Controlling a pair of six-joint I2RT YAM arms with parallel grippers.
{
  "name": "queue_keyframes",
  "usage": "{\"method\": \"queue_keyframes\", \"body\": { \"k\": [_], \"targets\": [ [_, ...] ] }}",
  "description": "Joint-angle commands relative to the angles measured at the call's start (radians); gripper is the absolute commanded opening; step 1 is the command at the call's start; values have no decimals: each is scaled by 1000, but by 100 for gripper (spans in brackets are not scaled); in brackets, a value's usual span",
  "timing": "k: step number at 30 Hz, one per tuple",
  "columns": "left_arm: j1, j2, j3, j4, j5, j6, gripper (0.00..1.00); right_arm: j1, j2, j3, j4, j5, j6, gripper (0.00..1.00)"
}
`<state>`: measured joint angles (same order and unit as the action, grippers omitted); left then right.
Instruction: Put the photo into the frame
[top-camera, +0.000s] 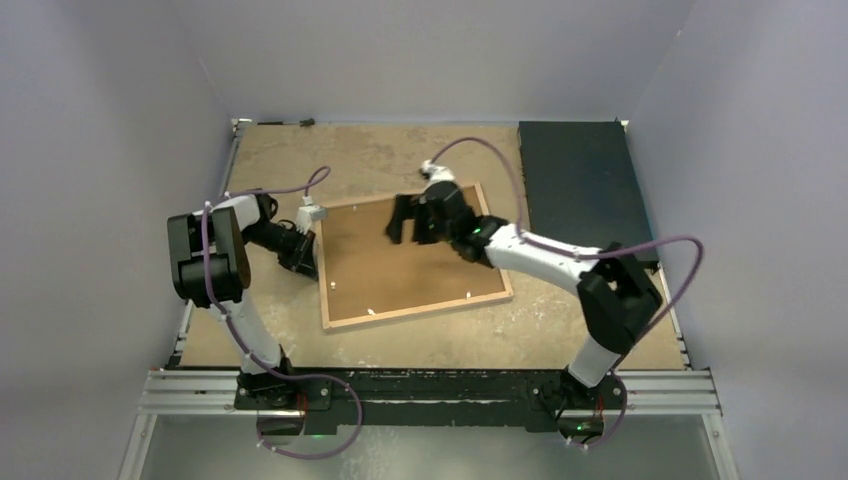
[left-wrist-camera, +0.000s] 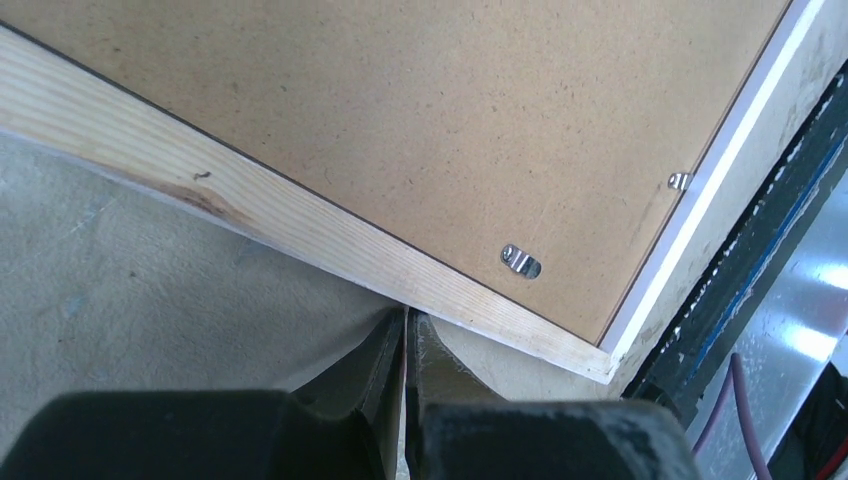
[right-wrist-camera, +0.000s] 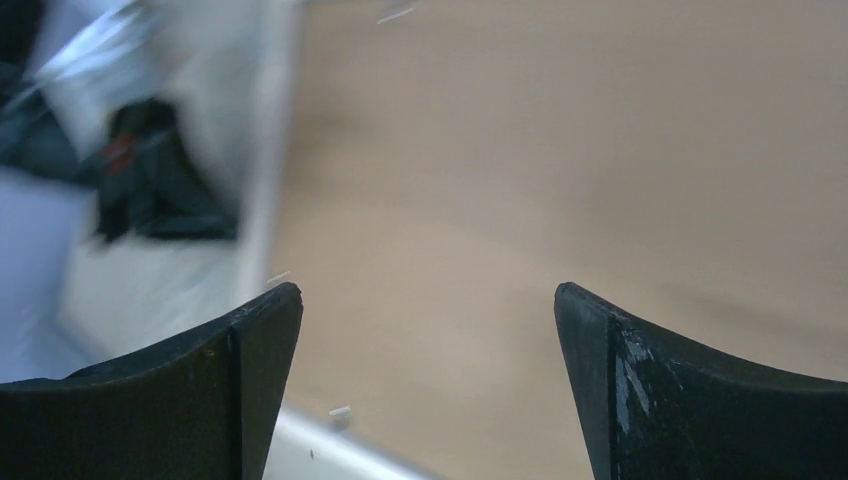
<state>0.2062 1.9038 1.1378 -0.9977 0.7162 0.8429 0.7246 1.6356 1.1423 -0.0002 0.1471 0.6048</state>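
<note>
The frame (top-camera: 420, 312) lay back-up in the middle of the worktop (top-camera: 400, 160), its light wood rim around a brown backing board (top-camera: 400, 265) with small metal clips (left-wrist-camera: 520, 262). The left gripper (left-wrist-camera: 408, 322) was closed with nothing between its fingers, its tips just beside the frame's left wooden edge. The right gripper (top-camera: 410, 225) hovered wide open over the far part of the board. A black mat (top-camera: 585, 180) lay at the far right corner.

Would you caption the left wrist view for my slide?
Shut left pincer beside the wooden edge of the frame, backing board inside.
</note>
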Motion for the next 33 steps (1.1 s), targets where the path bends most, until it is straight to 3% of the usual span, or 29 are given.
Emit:
{"method": "queue_keyframes", "body": {
  "k": [1, 9, 19, 33],
  "targets": [
    [-8, -55, -4, 40, 90, -57, 1, 189, 102, 46, 294, -240, 123, 98],
    [-7, -62, -8, 47, 92, -74, 1, 284, 259, 81, 514, -341, 225, 87],
    [-7, -70, -2, 39, 89, -73, 0, 299, 447, 171, 541, -411, 255, 83],
    [-7, -74, 9, 41, 83, -79, 0, 319, 521, 221, 492, -425, 260, 83]
  ]
}}
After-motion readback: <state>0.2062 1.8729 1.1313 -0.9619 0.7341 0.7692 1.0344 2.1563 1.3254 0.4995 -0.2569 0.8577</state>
